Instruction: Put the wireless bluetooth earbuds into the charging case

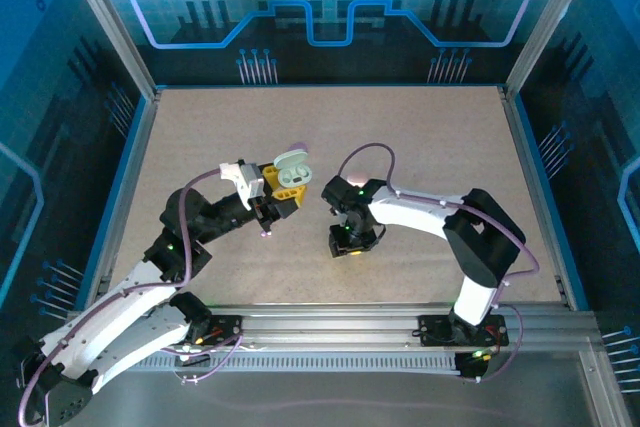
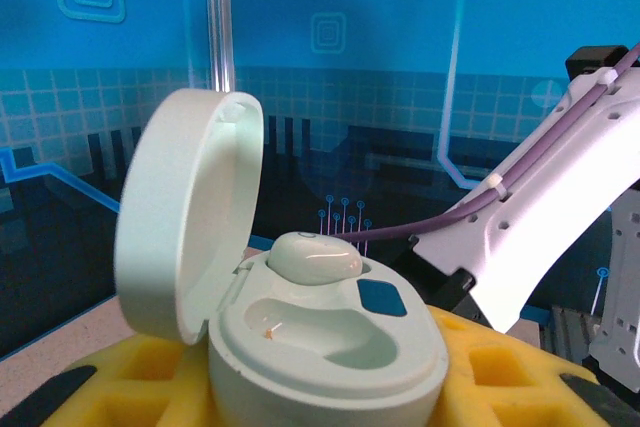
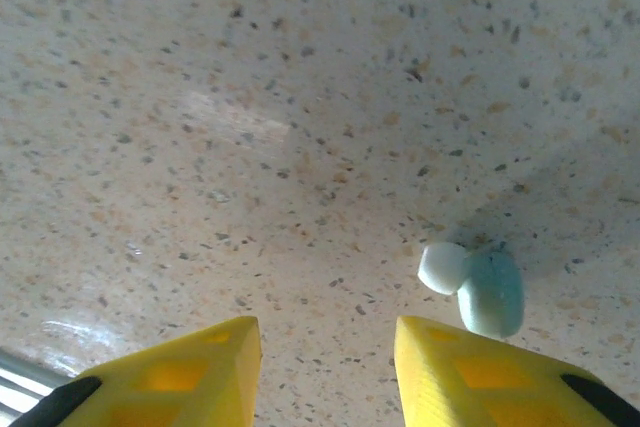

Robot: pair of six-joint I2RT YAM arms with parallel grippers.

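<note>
1. You are gripping the mint charging case [image 2: 330, 347] in your left hand [image 1: 283, 190]. Its yellow fingers [image 2: 500, 377] are closed narrow on the shell, and the lid [image 2: 185, 222] is standing open over the left-finger side.
2. One mint earbud [image 2: 312, 257] is sitting in the socket farther from that hand. The nearer socket [image 2: 310, 332] is lying empty and facing up.
3. You are holding your right hand [image 3: 325, 377] over the speckled worktop [image 3: 250, 127], pointing down. Its two yellow fingers [image 3: 175, 377] are standing apart with nothing between them.
4. The loose earbud [image 3: 480, 289] is lying on the worktop just ahead of that hand, off toward its right finger. It is outside the gap and touching neither finger, with its pale tip pointing back toward the left-finger side.
5. You are likely dealing with a tiny, very light, hard and glossy piece. A rounded bud like this will probably skid on the worktop or squirt out from between the fingers if it is pinched off-centre.
6. You are best aiming for the broader mint body, not the pale tip. That means centring the gap over it first, then closing gently and squarely.
7. The case looks like a rigid, smooth shell, with the open lid's hinge as its weak point. Holding it level and leaving the lid alone is looking like the safer course.
8. The empty socket is shaped, so the bud will probably seat only one way round. Expect to be turning it to match before lowering.
</note>
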